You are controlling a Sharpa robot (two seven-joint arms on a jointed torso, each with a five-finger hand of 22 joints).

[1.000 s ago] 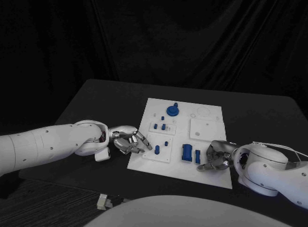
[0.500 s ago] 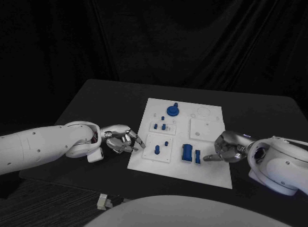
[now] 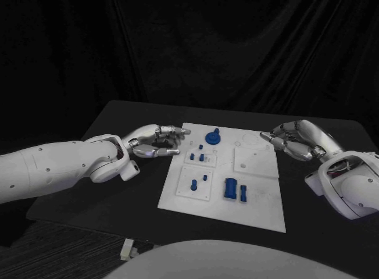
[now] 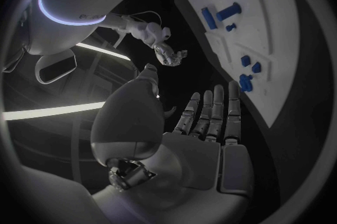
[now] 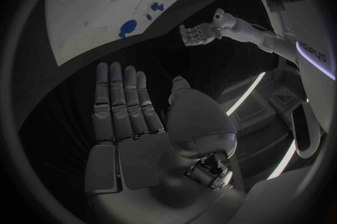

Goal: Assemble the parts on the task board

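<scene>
Reading "sharpa" lettering on arm

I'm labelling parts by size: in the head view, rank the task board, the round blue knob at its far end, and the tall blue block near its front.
1. Task board, by far.
2. Blue block.
3. Blue knob, only slightly smaller; it lies farther off, so this is unsure.

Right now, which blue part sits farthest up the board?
The round-headed blue part near the task board's far edge; the other blue parts lie nearer the robot.

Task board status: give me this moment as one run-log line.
left robot hand: open, beside board | right robot hand: open, beside board | task board: blue parts untouched
</scene>
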